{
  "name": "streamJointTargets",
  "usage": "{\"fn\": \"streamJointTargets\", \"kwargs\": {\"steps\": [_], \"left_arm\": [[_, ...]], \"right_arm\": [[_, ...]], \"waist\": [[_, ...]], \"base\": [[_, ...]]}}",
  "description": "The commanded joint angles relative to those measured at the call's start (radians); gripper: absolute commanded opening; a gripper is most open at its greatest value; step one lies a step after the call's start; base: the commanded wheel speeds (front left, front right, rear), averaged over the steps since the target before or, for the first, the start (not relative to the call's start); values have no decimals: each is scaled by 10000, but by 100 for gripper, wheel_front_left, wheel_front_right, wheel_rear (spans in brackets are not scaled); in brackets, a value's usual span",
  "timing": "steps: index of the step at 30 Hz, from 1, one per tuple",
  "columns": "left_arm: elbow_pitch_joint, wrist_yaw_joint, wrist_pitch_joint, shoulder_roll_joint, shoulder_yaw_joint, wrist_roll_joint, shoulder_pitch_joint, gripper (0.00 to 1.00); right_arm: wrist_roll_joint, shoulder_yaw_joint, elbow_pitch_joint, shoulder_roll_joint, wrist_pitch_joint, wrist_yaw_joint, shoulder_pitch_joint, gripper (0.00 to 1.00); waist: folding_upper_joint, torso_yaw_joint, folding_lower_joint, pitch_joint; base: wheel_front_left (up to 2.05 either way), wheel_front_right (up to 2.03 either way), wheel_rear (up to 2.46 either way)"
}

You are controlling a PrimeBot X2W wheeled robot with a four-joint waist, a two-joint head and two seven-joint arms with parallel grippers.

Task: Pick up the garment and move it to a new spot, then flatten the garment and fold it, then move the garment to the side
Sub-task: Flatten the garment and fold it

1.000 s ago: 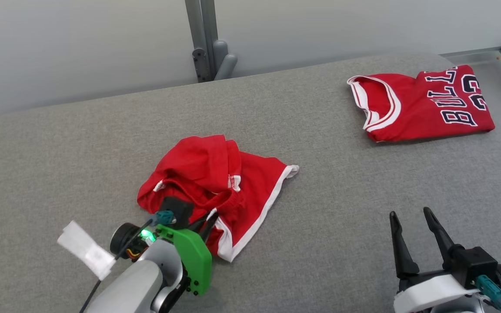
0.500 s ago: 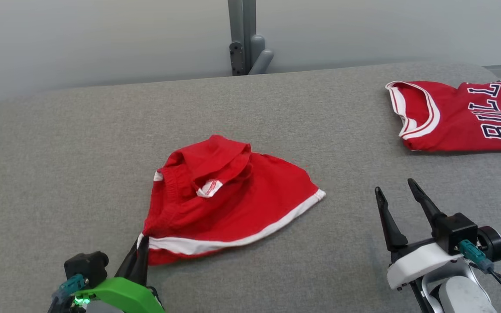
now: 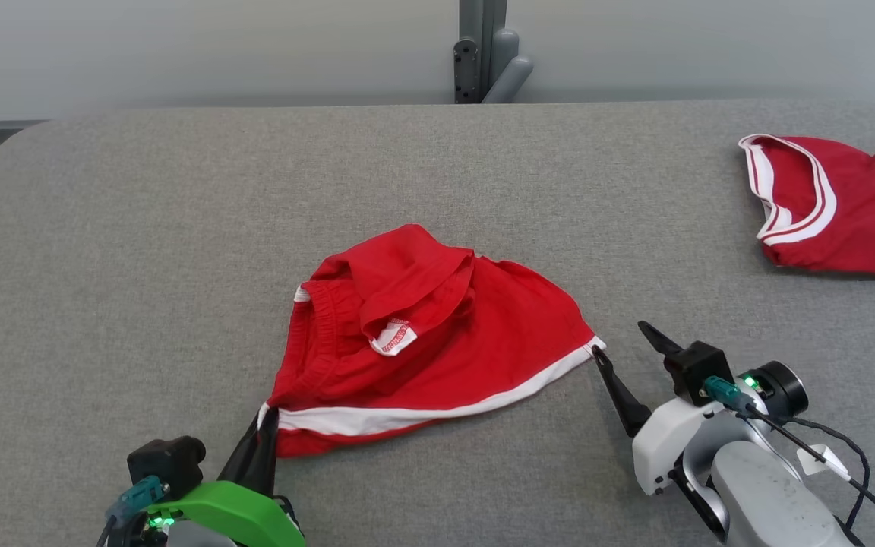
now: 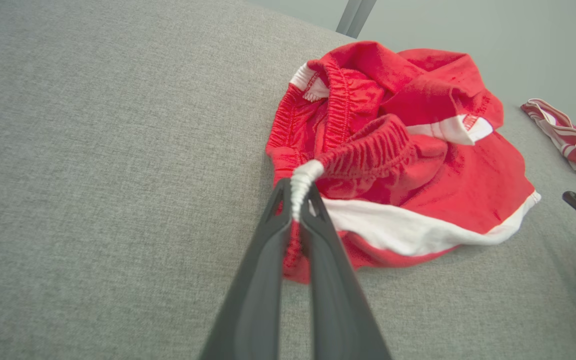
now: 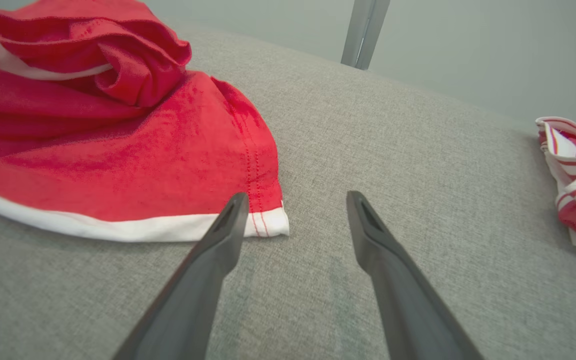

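pressed together on a bunch of white trim, our left pincer (image 3: 265,425) holds the near left corner of the red shorts (image 3: 437,334). the shorts lie crumpled near the middle of the grey padded table (image 3: 141,228), with the waistband doubled over itself and a white label turned up. to their right our right pincer (image 3: 620,339) stands spread wide and empty. one of its fingertips is at the white-trimmed right corner of the hem, which sits beside that finger rather than squarely between the two. far right, well apart, rests a folded red jersey (image 3: 832,205). we judge the flattening step is just beginning, and several things could spoil it. the left hold is on a thin twist of trim and may slip once we pull. the right fingers, if they close where they are, may nip only the edge, miss the corner, or snag the table cover. stretching the hem alone could also leave the waistband folded over. we cannot tell how many layers the left pincer has, nor whether the right fingertip truly touches cloth. our left arm is cut off at the bottom edge, and the jersey by the right edge, so its lettering is unreadable.
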Motion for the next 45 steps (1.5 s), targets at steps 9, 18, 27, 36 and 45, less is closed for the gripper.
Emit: {"fn": "streamJointTargets", "kwargs": {"steps": [9,18,27,36,45], "left_arm": [[216,-103,-131,-98,59,106,-406,0],[308,-187,-144,-161,-2,42,-477,0],[360,-253,-36,-148,-58,-54,-526,0],[-2021,-599,607,167,300,-704,-977,0],[-5918,-175,2882,1015,722,-1009,-3280,0]], "right_arm": [[613,1336,1343,-256,-30,-15,-885,100],[1044,2136,1559,-366,-30,-15,-1199,77],[2090,2988,1980,-322,-24,-13,-1322,0],[5000,1547,-947,-1207,-28,-13,-1719,0],[7293,-1255,-6731,-3058,1069,-10,-1530,0]], "waist": [[46,240,0,277],[46,257,0,368],[46,224,0,355],[46,-42,0,387],[46,-530,0,1193]], "base": [[0,0,0],[0,0,0],[0,0,0],[0,0,0],[0,0,0]]}}
